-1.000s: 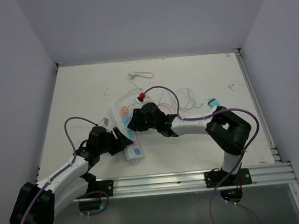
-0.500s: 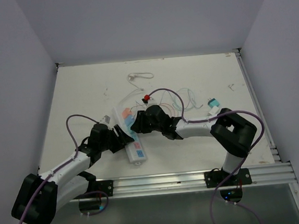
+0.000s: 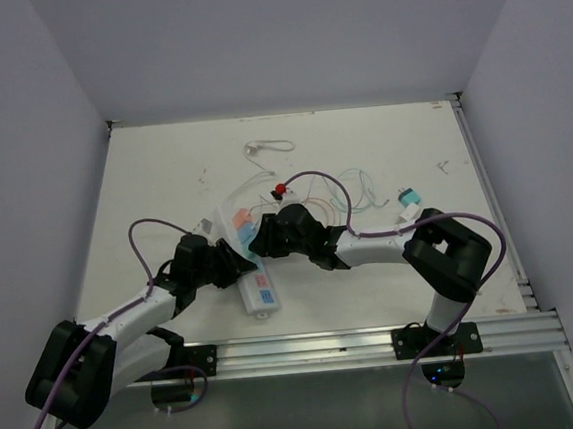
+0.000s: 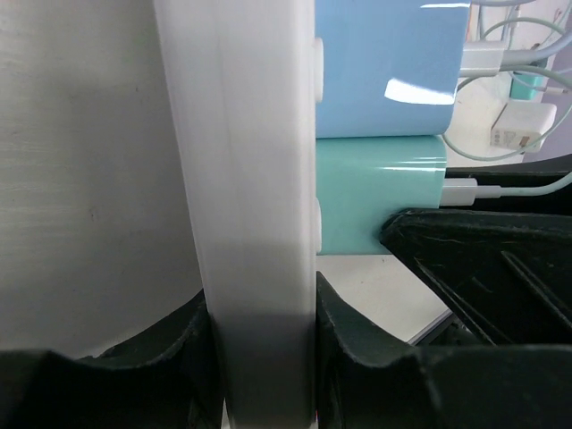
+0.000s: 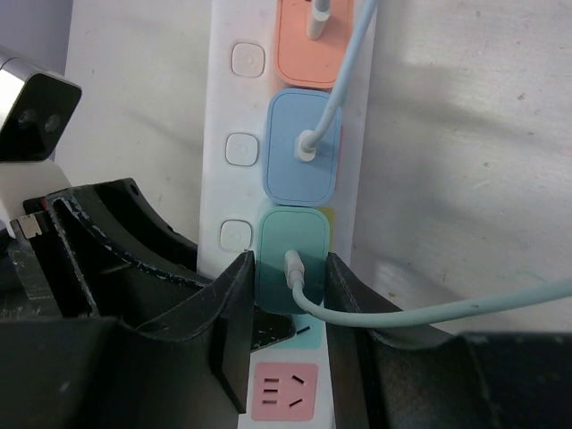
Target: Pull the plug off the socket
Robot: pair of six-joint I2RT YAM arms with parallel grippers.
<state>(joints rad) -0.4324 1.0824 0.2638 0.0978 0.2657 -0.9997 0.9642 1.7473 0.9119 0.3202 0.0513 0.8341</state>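
On the near-left part of the bench [image 3: 411, 143], between the two arms, the socket [image 3: 255, 277] is laid as a long white strip running away from the bases. In the right wrist view the socket [image 5: 237, 107] is seen with a row of buttons beside its outlets. The plug [image 5: 290, 268], a teal block with a pale cable [image 5: 402, 313] leaving its face, is seated in the strip with no gap showing beneath it. A blue adapter [image 5: 302, 147] and an orange adapter [image 5: 313, 40] are plugged in just beyond it. A bare pink outlet [image 5: 284, 391] is exposed on its near side.

The right tool [image 5: 290, 290] is clenched on the plug, with one finger pressed against each of its long sides. The left tool [image 4: 264, 349] is clamped across the white body of the socket [image 4: 250, 223], so that the strip is pinned to the bench. From that wrist the plug [image 4: 380, 197] is seen touching a right finger, with the blue adapter [image 4: 384, 63] behind it.

The approach and both grasps are judged complete. The extraction itself is not yet done. The plug has yet to be drawn straight up out of its outlet while the strip is held down, and care is called for so that the neighbouring adapters and their leads are not dragged along.
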